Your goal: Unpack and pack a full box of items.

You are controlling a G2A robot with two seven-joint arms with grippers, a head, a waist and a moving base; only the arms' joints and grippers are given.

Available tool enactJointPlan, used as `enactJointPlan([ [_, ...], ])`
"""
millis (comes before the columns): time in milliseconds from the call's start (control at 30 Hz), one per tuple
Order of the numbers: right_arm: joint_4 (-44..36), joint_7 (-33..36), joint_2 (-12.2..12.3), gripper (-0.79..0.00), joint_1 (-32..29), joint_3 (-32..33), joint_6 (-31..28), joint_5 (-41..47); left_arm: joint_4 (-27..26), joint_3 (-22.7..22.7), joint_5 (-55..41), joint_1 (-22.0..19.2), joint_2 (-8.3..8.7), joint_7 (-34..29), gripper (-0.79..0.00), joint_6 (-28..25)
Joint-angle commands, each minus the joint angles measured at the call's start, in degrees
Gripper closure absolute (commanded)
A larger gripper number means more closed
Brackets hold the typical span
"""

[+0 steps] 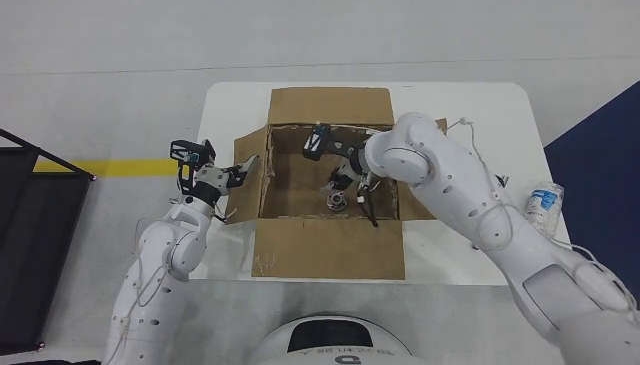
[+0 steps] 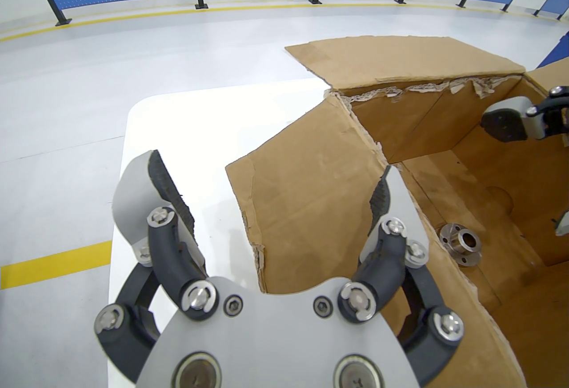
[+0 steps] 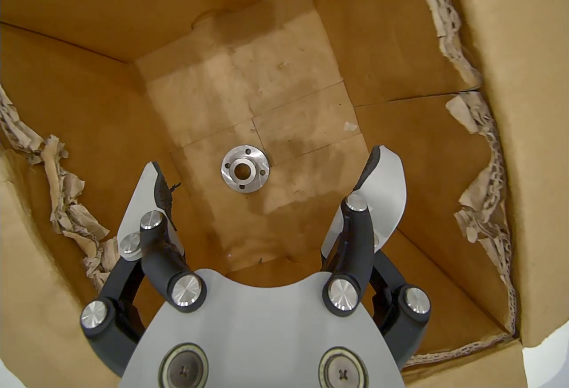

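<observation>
Top view: an open cardboard box sits mid-bench, its flaps spread outward. A metal flange lies flat on the box floor, toward the wall nearest the bench's front edge. The right arm's jaws hang inside the box above the flange, spread wide and holding nothing (the right wrist view shows bare cardboard between them and the ring). The left arm's jaws, also wide and holding nothing, sit at the box's flap toward the bench's left edge; whether they touch it I cannot tell. The right arm hides part of the box's right side. At the bench's right edge a small bottle-like thing is hard to make out.
</observation>
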Motion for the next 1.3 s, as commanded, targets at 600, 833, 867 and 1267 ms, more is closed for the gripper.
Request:
enactJointPlan([
  [600, 1.45, -0.05, -1.32, -0.437, -2.47, -6.46, 0.8, -11.28, 0.0, 0.0, 0.0, 0.0, 0.0, 0.0, -0.785, 0.0],
  [833, 3.2, -0.2, -2.34, -0.391, -1.89, -8.31, -0.21, -12.12, 0.0, 0.0, 0.0, 0.0, 0.0, 0.0, -0.785, 0.0],
  [867, 3.46, -0.37, -2.48, -0.388, -1.81, -8.48, -0.17, -12.29, 0.0, 0.0, 0.0, 0.0, 0.0, 0.0, -0.785, 0.0],
  [1267, 6.77, 1.02, -4.67, -0.363, 0.0, -11.52, 0.56, -15.65, 0.0, 0.0, 0.0, 0.0, 0.0, 0.0, -0.785, 0.0],
])
